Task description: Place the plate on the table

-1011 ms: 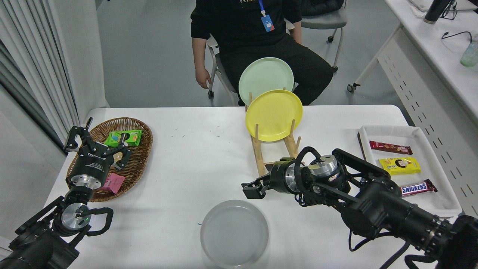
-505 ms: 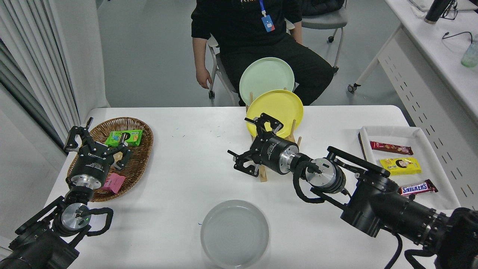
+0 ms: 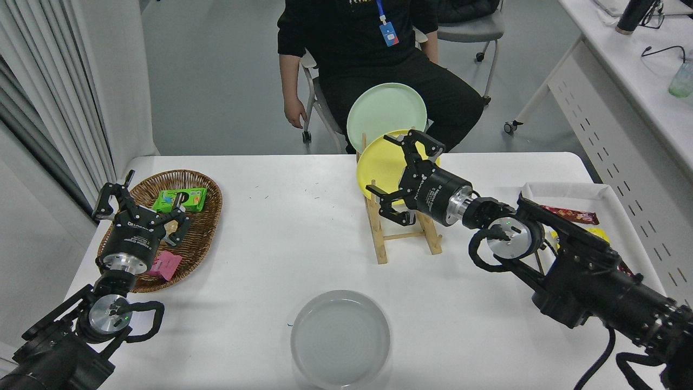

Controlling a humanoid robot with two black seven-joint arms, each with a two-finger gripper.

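Note:
The light-grey plate lies flat on the white table near its front edge, with nothing touching it. My right gripper is open and empty, well beyond the grey plate. It is up at the wooden rack, with its fingers spread in front of the yellow plate that stands there. A pale mint-green plate stands behind the yellow one. My left gripper is parked open at the lower left, over the wicker basket.
The basket holds a green packet and a pink packet. A white tray with snack bars lies at the right, partly behind my right arm. A person sits at the far side. A long white desk stands at the top right.
My right gripper has risen from low by the foot of the rack and turned, and now faces the yellow plate. The grey plate and left arm have not moved.

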